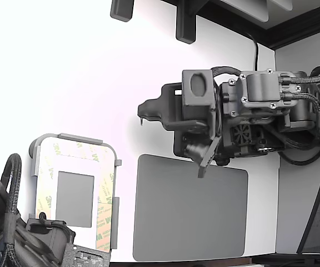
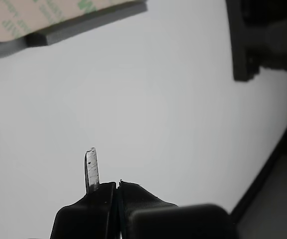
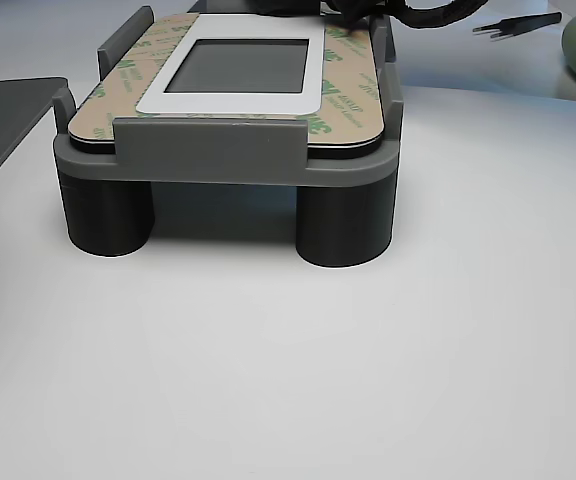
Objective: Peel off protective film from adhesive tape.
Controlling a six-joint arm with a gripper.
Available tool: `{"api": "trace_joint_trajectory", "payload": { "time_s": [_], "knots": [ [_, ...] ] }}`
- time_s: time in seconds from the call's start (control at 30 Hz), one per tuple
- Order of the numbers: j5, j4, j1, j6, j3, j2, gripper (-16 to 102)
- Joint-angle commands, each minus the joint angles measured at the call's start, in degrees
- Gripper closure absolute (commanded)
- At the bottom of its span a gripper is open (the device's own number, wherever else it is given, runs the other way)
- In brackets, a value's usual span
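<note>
The white plate (image 1: 65, 164) with a grey square centre lies in a grey fixture frame (image 1: 115, 222) at the exterior view's lower left. Adhesive tape strips frame the plate, faced with the tan, 3M-printed protective film (image 1: 105, 208). The other view shows the film (image 3: 353, 95) lying flat along the plate's edges. My gripper (image 1: 142, 118) hovers above the bare white table, up and to the exterior view's right of the fixture, apart from it. In the wrist view the gripper (image 2: 116, 187) has its jaws together, with a thin metal tip (image 2: 91, 167) sticking out. A corner of the film (image 2: 44, 12) shows far ahead.
A large dark grey rounded mat (image 1: 190, 208) lies to the exterior view's right of the fixture, under my arm. A second arm (image 1: 15, 233) with cables sits at the fixture's near end. A dark pointed tool (image 3: 516, 22) lies behind the fixture in the other view.
</note>
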Motion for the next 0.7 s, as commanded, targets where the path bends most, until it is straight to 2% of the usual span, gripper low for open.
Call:
{"api": "trace_joint_trajectory", "payload": {
  "time_s": [0.0,0.13,0.3,0.43,0.53,0.67],
  "knots": [
    [-0.8,-4.7,-0.6,-16.6,-1.4,-2.2,96],
    [-3.3,-11.4,-0.6,-20.7,-1.4,-7.6,96],
    [-9.6,-22.8,-0.4,-27.4,-1.4,-15.5,96],
    [-11.2,-27.2,1.6,-26.3,-1.5,-19.2,97],
    [-14.8,-30.7,2.1,-27.5,-1.5,-22.1,97],
    [-12.8,-35.2,7.1,-27.8,-1.6,-26.0,97]
  ]
}}
